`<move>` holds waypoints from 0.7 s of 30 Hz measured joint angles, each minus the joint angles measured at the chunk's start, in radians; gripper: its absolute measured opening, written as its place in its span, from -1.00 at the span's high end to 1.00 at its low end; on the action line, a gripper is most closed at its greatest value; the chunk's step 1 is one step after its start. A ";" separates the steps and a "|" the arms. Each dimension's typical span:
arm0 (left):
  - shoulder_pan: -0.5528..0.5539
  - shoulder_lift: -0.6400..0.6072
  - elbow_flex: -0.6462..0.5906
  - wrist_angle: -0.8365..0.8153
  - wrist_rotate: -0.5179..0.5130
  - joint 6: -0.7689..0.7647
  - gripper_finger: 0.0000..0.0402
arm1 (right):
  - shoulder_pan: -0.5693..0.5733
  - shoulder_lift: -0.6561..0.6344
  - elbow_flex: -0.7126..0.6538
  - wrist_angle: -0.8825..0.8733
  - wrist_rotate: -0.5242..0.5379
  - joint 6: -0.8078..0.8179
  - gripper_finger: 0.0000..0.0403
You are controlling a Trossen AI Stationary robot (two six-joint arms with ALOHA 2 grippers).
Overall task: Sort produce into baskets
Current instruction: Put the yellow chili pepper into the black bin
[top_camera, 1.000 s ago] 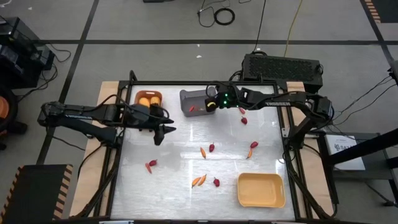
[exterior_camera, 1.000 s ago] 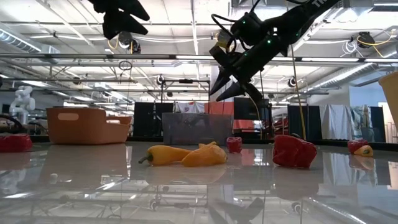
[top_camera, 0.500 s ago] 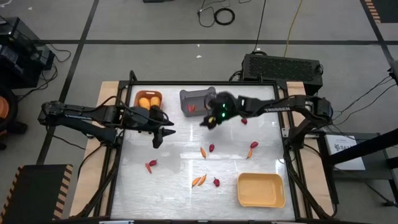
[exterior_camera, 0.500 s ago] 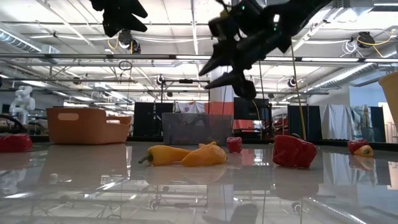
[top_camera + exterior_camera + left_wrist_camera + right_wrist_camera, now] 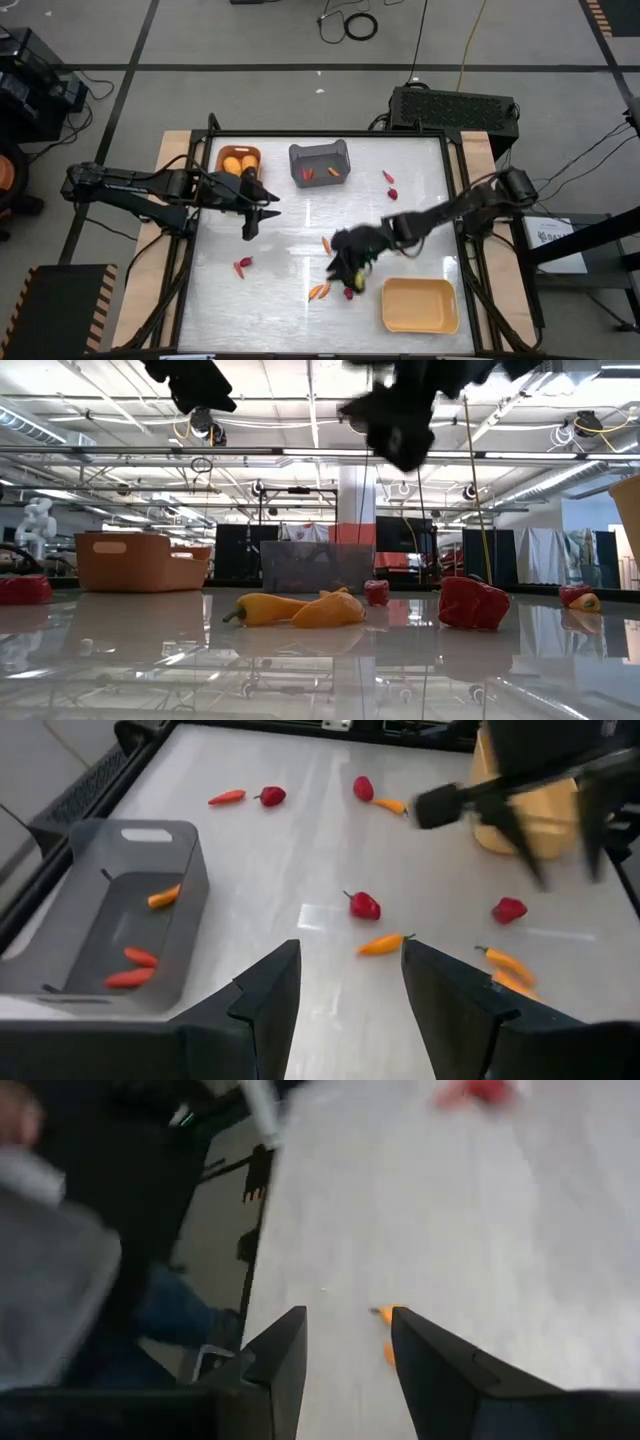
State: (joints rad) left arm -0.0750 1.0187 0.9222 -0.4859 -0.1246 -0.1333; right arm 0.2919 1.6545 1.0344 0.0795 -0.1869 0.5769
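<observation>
Three baskets sit on a glossy white surface (image 5: 290, 240), seen from above. At far left, the orange-brown basket (image 5: 240, 160) holds two rounded yellow-orange fruits (image 5: 238, 162). Just near of it, the left gripper (image 5: 262, 212) hovers above bare surface, jaws apart and empty. Two red pieces lie together on the near left.

At far centre, the dark grey basket (image 5: 320, 164) holds a few slim orange-red peppers (image 5: 333, 172). A small orange pepper (image 5: 326, 244) lies mid-surface, and a pair of orange peppers (image 5: 319, 291) lies nearer, with a dark-red berry (image 5: 348, 293) just beside them.

The right gripper (image 5: 350, 262) hangs well above that near cluster, blurred; its wrist view shows jaws apart with nothing between them and an orange pepper close ahead. Two red pieces (image 5: 390, 185) lie at far right, a red and orange piece (image 5: 405, 238) farther near, and the pale yellow basket (image 5: 420, 305) sits empty at near right.

Risks, as a judgement: the peppers and berry are so close that the jaws may close on two kinds at once, or nudge the round berry and send it rolling across the slick surface. A slim pepper could also slip or twist out of a shallow pinch. Reaching toward mid-surface, the two arms could cross paths.
</observation>
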 joint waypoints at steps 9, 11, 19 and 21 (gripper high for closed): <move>0.000 0.000 0.000 0.006 0.022 0.070 0.09 | 0.129 0.110 0.000 0.190 0.209 -0.284 0.31; 0.000 0.000 0.000 0.003 0.023 0.069 0.09 | 0.129 0.141 0.000 0.198 0.209 -0.277 0.31; 0.000 0.000 0.000 -0.030 0.075 0.071 0.09 | 0.119 0.230 0.000 0.196 0.223 -0.354 0.31; 0.000 0.000 0.000 -0.046 0.076 0.071 0.09 | 0.113 0.248 0.000 0.198 0.226 -0.379 0.31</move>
State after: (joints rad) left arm -0.0746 1.0187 0.9222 -0.5321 -0.0490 -0.0620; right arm 0.4049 1.9028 1.0344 0.2772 0.0390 0.1979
